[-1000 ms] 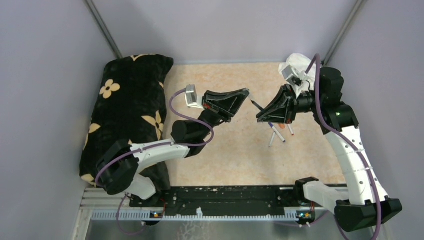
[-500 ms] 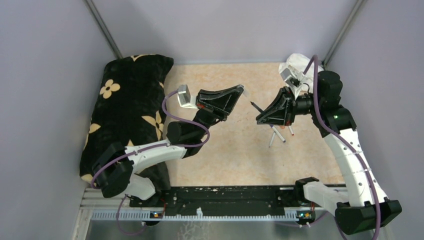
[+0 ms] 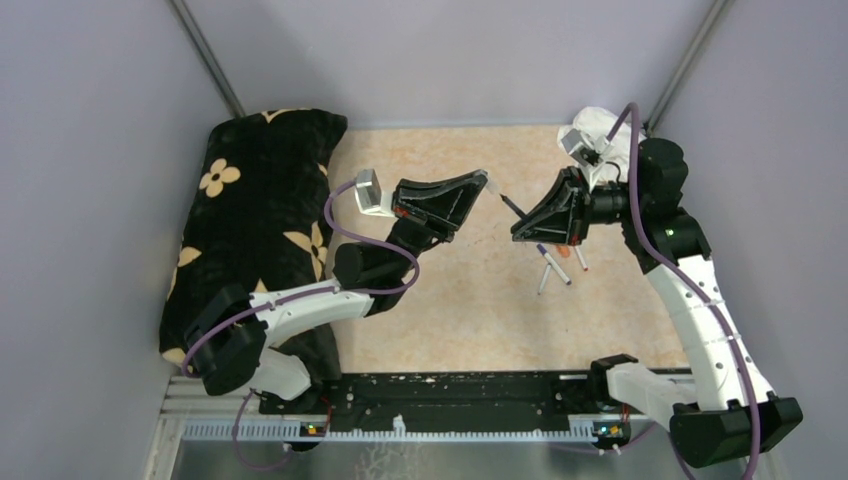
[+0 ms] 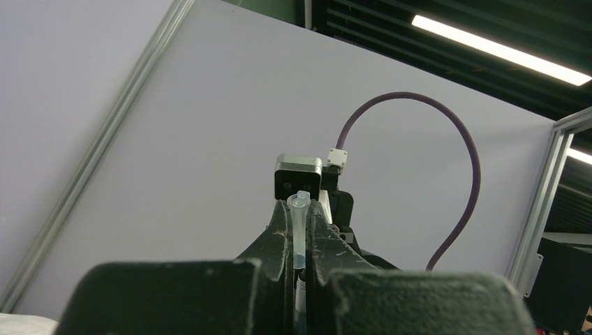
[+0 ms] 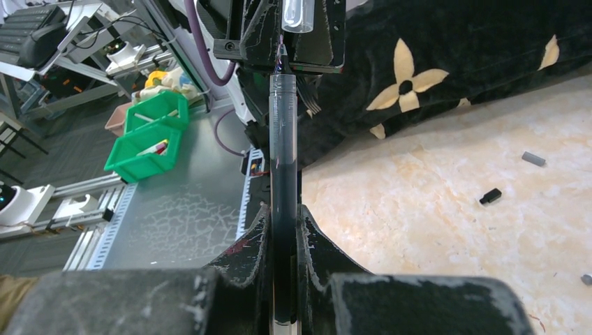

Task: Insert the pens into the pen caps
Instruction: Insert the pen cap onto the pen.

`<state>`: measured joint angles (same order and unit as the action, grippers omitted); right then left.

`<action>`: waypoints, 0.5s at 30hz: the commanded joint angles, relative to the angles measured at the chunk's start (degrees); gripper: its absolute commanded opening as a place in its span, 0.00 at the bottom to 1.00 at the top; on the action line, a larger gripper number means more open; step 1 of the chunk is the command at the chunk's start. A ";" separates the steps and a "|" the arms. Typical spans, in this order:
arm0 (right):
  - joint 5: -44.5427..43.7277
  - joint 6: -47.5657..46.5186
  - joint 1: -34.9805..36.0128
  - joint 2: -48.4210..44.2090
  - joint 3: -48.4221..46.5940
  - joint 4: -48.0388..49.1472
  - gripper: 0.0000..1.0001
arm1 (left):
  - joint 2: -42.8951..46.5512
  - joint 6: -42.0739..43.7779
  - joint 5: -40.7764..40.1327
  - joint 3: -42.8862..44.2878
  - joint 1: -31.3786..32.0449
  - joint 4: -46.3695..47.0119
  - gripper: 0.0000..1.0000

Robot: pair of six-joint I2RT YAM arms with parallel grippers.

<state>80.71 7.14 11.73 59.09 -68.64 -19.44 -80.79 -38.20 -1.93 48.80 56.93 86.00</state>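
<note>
From above, both arms are raised over the middle of the beige table (image 3: 450, 320), tips pointing at each other. The left gripper (image 3: 476, 184) is clamped on a clear pen cap (image 3: 487, 177) that pokes out to the right. The right gripper (image 3: 522, 228) is closed around a dark pen (image 3: 510, 207), whose tip points left and far, toward the cap. The tip and the cap are close but apart. A few loose pens (image 3: 544, 277) lie on the table just under and near of the right gripper. A black flowered cushion (image 3: 260, 200) fills the left side, and a white bundle (image 3: 600, 128) sits at the far right corner

In the left wrist view, the left gripper (image 4: 300, 222) has its jaws pressed against the clear pen cap (image 4: 301, 204), which stands out past the fingertips with its open end away from the camera. The right arm's purple cable (image 4: 447, 132) loops beyond it

In the right wrist view, the right gripper (image 5: 284, 220) squeezes the dark pen (image 5: 283, 139), which runs straight ahead. Its tip sits just short of the clear pen cap (image 5: 299, 15) and a little to one side, not inside it. The cap is held in the other arm's black fingers (image 5: 328, 35). On the table to the right lie a grey cap (image 5: 533, 159) and a black cap (image 5: 491, 196), well apart from the pen
</note>
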 commanded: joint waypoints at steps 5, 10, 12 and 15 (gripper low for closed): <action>-0.72 3.09 -0.22 0.15 0.65 4.67 0.00 | -0.42 -1.12 -0.09 0.05 0.69 16.73 0.00; -0.79 3.47 0.05 0.15 0.87 5.18 0.00 | -0.73 -1.15 -0.18 0.21 0.77 16.75 0.00; -0.89 3.70 0.20 0.10 1.24 5.56 0.00 | -0.89 -1.40 -0.18 0.36 0.86 16.67 0.00; -0.90 4.02 0.31 0.14 1.40 5.99 0.00 | -1.18 -1.79 -0.24 0.54 0.98 16.70 0.00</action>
<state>79.99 10.13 11.79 59.40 -67.46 -16.01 -81.25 -39.09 -1.96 48.80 57.47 86.02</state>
